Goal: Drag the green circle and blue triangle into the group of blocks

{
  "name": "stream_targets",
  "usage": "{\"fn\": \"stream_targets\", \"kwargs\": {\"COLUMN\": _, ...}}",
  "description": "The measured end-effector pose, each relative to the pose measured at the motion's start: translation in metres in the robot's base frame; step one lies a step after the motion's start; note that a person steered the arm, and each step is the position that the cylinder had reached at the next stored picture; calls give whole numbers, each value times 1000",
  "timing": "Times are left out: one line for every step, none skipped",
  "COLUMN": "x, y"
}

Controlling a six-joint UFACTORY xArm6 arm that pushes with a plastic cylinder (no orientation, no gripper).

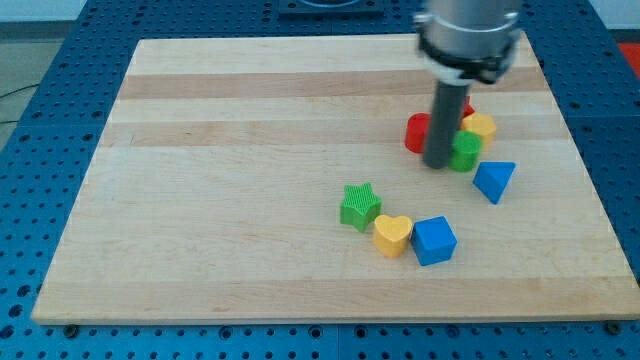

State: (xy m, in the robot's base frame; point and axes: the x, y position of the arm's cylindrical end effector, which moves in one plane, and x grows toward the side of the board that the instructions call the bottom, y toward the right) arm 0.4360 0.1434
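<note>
Near counter right edge, your tip touches green circle; blue triangle beside. No hand fitted. Next: likely push both toward green star group.

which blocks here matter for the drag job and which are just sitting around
In the job:
green circle, beside my tip
blue triangle
the group to join: green star, yellow heart, blue cube

Lying about:
red block
yellow block, behind the rod
</note>
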Motion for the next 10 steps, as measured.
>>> {"fn": "stream_targets", "kwargs": {"x": 0, "y": 6}}
{"fn": "stream_targets", "kwargs": {"x": 22, "y": -56}}
{"fn": "stream_targets", "kwargs": {"x": 51, "y": -5}}
{"fn": "stream_targets", "kwargs": {"x": 55, "y": 69}}
{"fn": "stream_targets", "kwargs": {"x": 61, "y": 71}}
{"fn": "stream_targets", "kwargs": {"x": 74, "y": 106}}
{"fn": "stream_targets", "kwargs": {"x": 63, "y": 127}}
{"fn": "stream_targets", "kwargs": {"x": 51, "y": 85}}
{"fn": "stream_targets", "kwargs": {"x": 25, "y": 38}}
{"fn": "stream_targets", "kwargs": {"x": 7, "y": 1}}
